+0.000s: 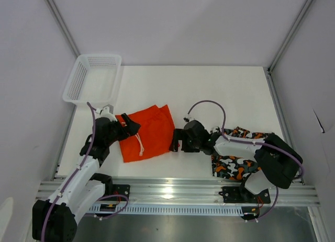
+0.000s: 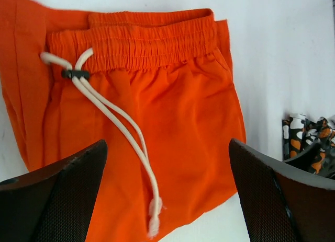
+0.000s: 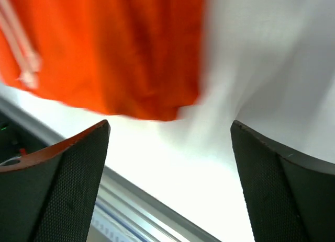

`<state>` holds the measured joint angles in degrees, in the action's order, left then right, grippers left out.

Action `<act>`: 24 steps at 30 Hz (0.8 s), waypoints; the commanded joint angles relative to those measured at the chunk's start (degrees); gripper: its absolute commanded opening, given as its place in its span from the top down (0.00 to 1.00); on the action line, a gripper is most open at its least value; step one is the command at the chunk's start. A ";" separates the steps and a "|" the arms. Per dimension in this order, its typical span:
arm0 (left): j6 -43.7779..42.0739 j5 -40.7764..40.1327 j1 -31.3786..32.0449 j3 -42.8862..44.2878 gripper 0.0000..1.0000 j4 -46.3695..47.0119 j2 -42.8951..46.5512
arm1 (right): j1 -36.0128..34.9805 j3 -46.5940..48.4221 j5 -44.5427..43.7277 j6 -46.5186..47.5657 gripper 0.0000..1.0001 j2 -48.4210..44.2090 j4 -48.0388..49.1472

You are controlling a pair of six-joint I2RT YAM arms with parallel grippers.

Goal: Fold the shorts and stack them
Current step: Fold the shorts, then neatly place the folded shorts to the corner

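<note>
**Claws open, both pairs of shorts lying apart on the surface**

Left claw [image 1: 130, 128] is nearest the orange shorts [image 1: 149, 129]. It sits over their left far corner with its fingers [image 2: 63, 195] spread wide and gripping nothing. Contact with the cloth cannot be confirmed.

Right claw [image 1: 176, 140] is just beside the right side of the same shorts. Its jaws are wide apart, with a corner of the shorts between them.

The orange shorts lie flat, left of centre and towards the near edge. Their white drawstring [image 2: 112, 114] trails loose over the cloth.

The patterned shorts [image 1: 235, 166] lie by the near right corner, partly hidden under the right arm. They are well apart from the orange pair and not stacked.

A white mesh basket [image 1: 78, 80] stands at the far left corner.
</note>
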<state>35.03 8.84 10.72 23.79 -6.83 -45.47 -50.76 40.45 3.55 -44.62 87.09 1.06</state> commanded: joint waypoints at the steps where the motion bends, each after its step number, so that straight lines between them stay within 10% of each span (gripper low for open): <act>1: 0.04 -2.16 -0.35 -0.33 0.01 -1.25 1.00 | 3.63 4.72 -8.73 7.87 0.02 -5.34 -12.13; 10: 0.48 -8.49 -0.88 1.08 0.01 -7.32 2.67 | 15.96 19.30 21.82 20.79 0.01 10.69 -8.00; 24: 2.24 -13.95 -4.83 -3.66 0.01 -8.38 7.86 | 16.93 28.11 31.08 19.13 0.01 28.30 0.52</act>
<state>36.07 -4.14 7.14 22.20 -15.53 -36.77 -33.39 67.00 33.30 -26.48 112.57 -0.19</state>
